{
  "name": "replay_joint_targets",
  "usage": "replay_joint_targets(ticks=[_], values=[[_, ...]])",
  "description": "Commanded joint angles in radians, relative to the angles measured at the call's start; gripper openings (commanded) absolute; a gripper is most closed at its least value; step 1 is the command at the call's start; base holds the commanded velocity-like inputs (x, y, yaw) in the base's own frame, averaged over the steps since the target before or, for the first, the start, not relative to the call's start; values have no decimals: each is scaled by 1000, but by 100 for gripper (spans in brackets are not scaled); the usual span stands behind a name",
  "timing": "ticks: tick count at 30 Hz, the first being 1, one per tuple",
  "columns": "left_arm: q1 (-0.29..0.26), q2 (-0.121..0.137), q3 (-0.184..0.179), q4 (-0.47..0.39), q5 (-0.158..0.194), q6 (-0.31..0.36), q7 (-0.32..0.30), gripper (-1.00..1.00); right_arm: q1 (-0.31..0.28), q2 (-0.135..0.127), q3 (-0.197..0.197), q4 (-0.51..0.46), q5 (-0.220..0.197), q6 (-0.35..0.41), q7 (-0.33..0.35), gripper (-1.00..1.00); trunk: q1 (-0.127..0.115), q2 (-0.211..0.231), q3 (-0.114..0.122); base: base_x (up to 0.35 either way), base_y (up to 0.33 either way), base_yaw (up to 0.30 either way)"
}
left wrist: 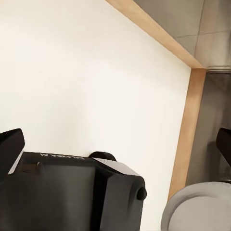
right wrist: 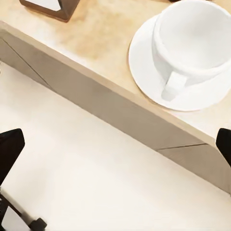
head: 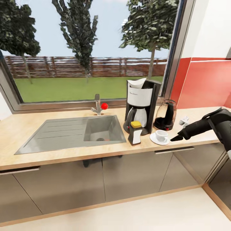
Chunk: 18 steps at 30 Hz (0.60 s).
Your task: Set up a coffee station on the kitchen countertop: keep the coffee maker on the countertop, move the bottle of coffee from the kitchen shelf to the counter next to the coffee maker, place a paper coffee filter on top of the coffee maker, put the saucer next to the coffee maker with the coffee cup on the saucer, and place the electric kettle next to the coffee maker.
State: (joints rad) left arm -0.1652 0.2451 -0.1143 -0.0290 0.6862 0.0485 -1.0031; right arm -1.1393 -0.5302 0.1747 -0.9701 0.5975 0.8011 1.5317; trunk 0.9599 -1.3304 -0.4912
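The coffee cup (head: 162,135) sits upright on the saucer (head: 155,139), right of centre in the head view, near the front edge of the counter (head: 48,154). The right wrist view shows the cup's handle pointing toward the counter's edge and the saucer lying flat beneath it. Just left of the saucer stands the bottle of coffee (head: 135,132) with its yellow cap, in front of the coffee maker (head: 141,106), which carries a white paper coffee filter (head: 137,83) in its top. The electric kettle (head: 166,115) stands just right of the coffee maker, behind the cup. A sink (head: 73,132) takes the left half of the counter below the window.

The right hand (head: 176,138) hovers just right of the saucer, apart from it and holding nothing. In the right wrist view its two fingertips (right wrist: 10,149) show at opposite edges of the frame, so it is spread wide. The left hand's fingers show at the edges of the left wrist view, likewise wide apart and empty, over pale floor.

By the look of things, every item is already in place beside the coffee maker, and the step in hand is the end of the cup-on-saucer placement. The next move likely calls only for drawing the right arm clear without nudging the saucer or the kettle.
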Motion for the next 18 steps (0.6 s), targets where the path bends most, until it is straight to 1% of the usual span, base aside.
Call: replay_joint_targets(ticks=[1, 6, 7, 8, 9, 12, 14, 15, 18], values=[[0, 0, -8, 0, 10, 5, -3, 100, 14, -1, 1, -4, 6, 9, 6, 100, 0, -1, -1, -17, 0, 0], [0, 0, -8, 0, 10, 5, -3, 100, 61, -1, 0, -59, 6, 4, 3, 100, 0, -1, -1, -9, 0, 0], [0, 0, -8, 0, 10, 5, -3, 100, 74, -1, 0, -78, 6, 2, 3, 100, 0, -1, -1, -4, 0, 0], [0, 0, -8, 0, 10, 5, -3, 100, 103, 0, -2, -122, 6, 0, 2, 100, 0, -1, -1, -3, 0, 0], [0, 0, -8, 0, 10, 5, -3, 100, 118, 0, -5, -146, 6, -1, 2, 100, 0, -1, -1, -2, 0, 0], [0, 0, -8, 0, 10, 5, -3, 100, 166, 1, -29, -210, 7, -2, 1, 100, 0, -1, -1, -1, 0, 0], [0, 0, -8, 0, 10, 5, -3, 100, 197, 2, -51, -237, 7, -3, 1, 100, 0, -1, -1, 0, 0, 0], [0, 0, -8, 0, 10, 5, -3, 100, 224, 3, -71, -254, 7, -3, 2, 100, 0, -1, -1, 0, 0, 0], [0, 0, -8, 0, 10, 5, -3, 100, 265, 3, -89, -269, 7, -6, 3, 100, 0, -1, -1, 0, 0, 0]])
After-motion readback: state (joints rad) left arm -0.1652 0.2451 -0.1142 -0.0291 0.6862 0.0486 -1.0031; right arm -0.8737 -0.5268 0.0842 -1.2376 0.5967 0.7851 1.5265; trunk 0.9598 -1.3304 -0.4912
